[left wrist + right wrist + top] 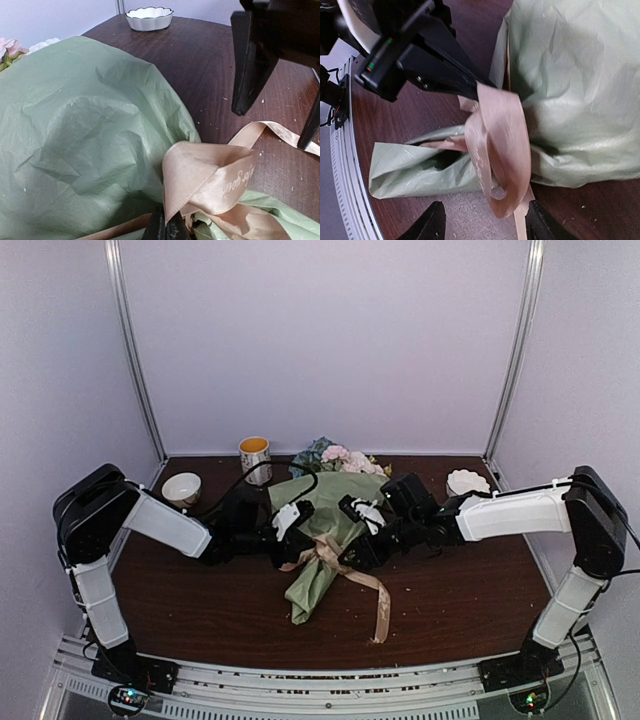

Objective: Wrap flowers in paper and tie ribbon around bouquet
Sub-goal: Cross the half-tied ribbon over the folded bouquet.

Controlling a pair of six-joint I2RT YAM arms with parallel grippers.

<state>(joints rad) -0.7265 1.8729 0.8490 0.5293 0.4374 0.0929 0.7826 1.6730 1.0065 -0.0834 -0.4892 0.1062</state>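
The bouquet (322, 530) lies in the middle of the table, a cone of sage-green paper (85, 130) with the flowers (340, 458) at its far, wide end. A beige ribbon (325, 555) circles the narrow neck, and one tail trails toward the front edge. My left gripper (166, 226) is shut on a loop of the ribbon (210, 180) at the neck. My right gripper (485, 220) is open just right of the neck. The ribbon loop (500, 145) hangs in front of its fingertips (427, 225), apart from both. The stems are hidden by the paper.
A white scalloped dish (467, 481) sits at the back right. A small bowl (181, 487) and a patterned cup (255, 457) stand at the back left. White walls close in the table on three sides, with the rail along its near edge.
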